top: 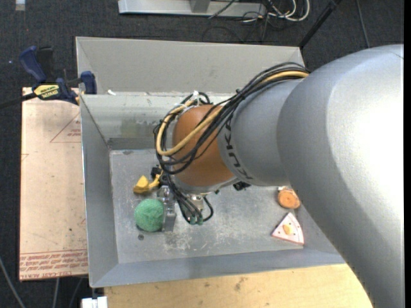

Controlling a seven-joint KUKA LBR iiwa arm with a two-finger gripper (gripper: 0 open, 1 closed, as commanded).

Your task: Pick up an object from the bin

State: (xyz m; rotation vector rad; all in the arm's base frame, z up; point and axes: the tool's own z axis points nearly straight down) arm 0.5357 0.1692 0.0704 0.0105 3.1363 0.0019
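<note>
My gripper (182,215) hangs low over the bin floor at the front left, below the orange wrist cover. It is open, with nothing between its fingers. Its left finger (168,215) stands right against the right side of a fuzzy green ball (148,215); the ball lies outside the fingers. A small yellow toy (145,184) lies just behind the ball, to the left of the wrist.
An orange round piece (289,199) and a pizza-slice-shaped toy (288,229) lie at the front right of the bin. The arm and its cables cover the middle and back right. The bin's left wall is close to the green ball.
</note>
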